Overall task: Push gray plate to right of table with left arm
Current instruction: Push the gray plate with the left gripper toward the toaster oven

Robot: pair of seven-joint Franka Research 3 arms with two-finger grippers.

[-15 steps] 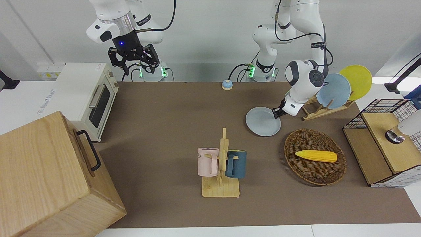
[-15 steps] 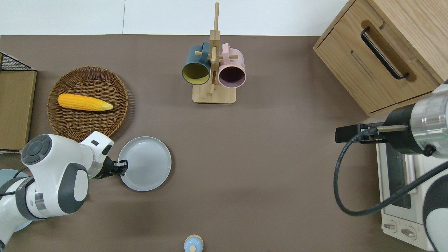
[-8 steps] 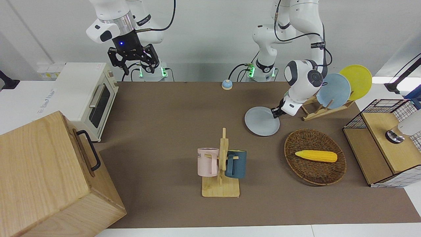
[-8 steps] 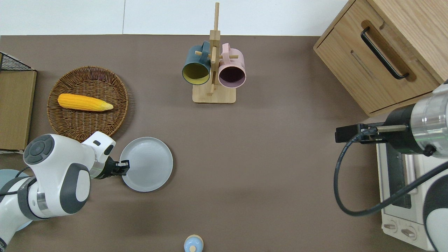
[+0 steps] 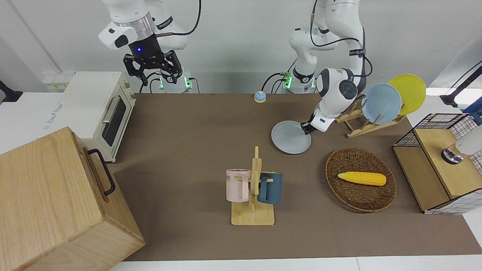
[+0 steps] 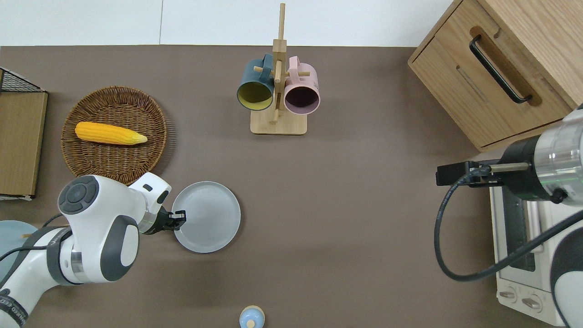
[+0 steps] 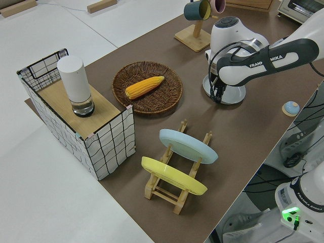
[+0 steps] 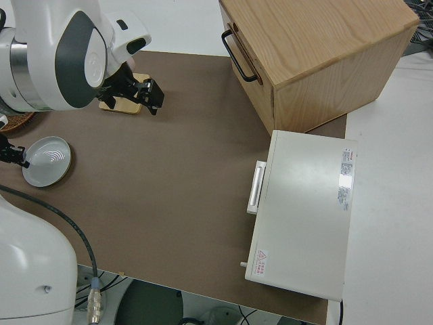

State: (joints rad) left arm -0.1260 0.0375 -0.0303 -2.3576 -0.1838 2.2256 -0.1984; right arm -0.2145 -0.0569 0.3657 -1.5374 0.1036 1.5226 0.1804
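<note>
The gray plate [image 6: 206,217] lies flat on the table [image 6: 346,237], near the robots' edge toward the left arm's end, just beside the basket [image 6: 114,134] and nearer the robots than it. The left tool [image 6: 178,218] sits low against the plate's rim; its fingers are shut, and the right arm is parked. The plate looks stiff, light and smooth, likely to slide easily but swivel if pushed off-centre, so press on the rim at mid-height, in line with its centre.
</note>
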